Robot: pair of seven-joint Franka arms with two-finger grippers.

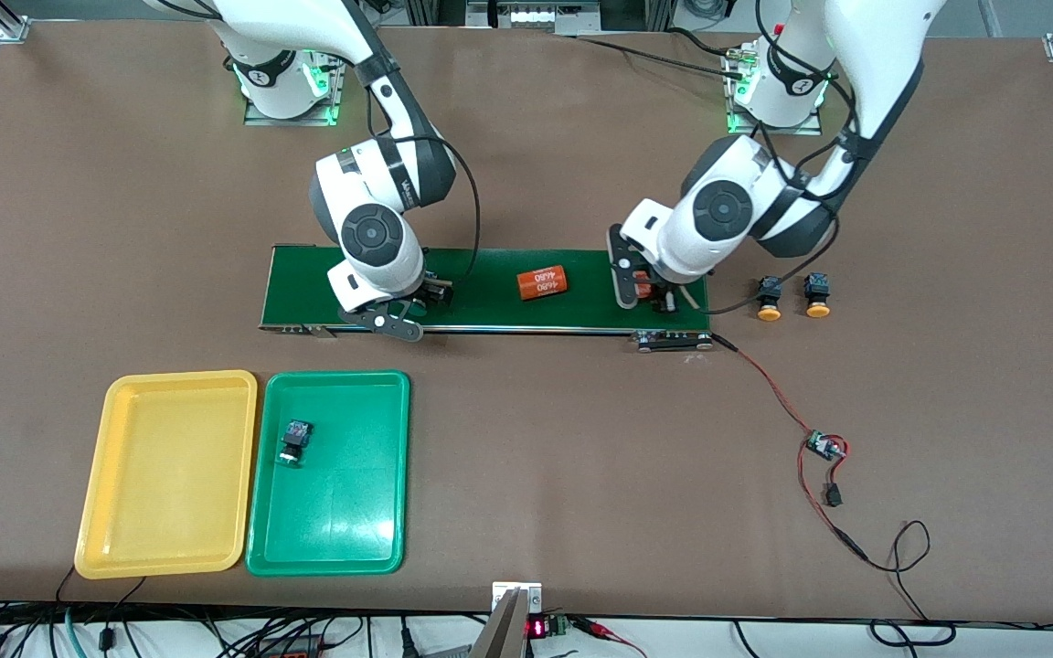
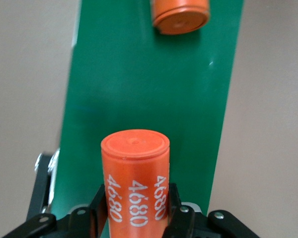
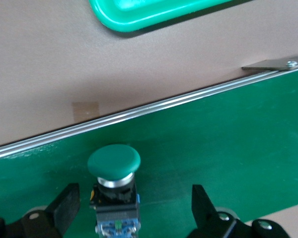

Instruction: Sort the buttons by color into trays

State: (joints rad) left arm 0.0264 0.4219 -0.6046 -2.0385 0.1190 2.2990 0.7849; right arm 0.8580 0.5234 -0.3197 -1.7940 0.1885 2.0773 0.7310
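Note:
My right gripper (image 1: 417, 303) (image 3: 134, 208) is open and low over the dark-green belt (image 1: 490, 311), at the end toward the right arm. A green-capped button (image 3: 114, 163) stands on the belt between its fingers, nearer one finger, and neither touches it. Another green button (image 1: 295, 441) lies in the green tray (image 1: 344, 512). The yellow tray (image 1: 167, 493) beside it holds nothing. Two yellow-orange buttons (image 1: 770, 298) (image 1: 817, 296) stand on the table just off the belt's end toward the left arm. My left gripper (image 1: 650, 292) (image 2: 135, 198) is shut on an orange cylinder (image 2: 135, 168) printed 4680, over that end of the belt.
A second orange cylinder (image 1: 542, 282) (image 2: 181, 15) lies on the middle of the belt. A small circuit board (image 1: 825, 446) with red and black wires trails from the belt's end toward the front camera. The green tray's rim (image 3: 154, 15) shows in the right wrist view.

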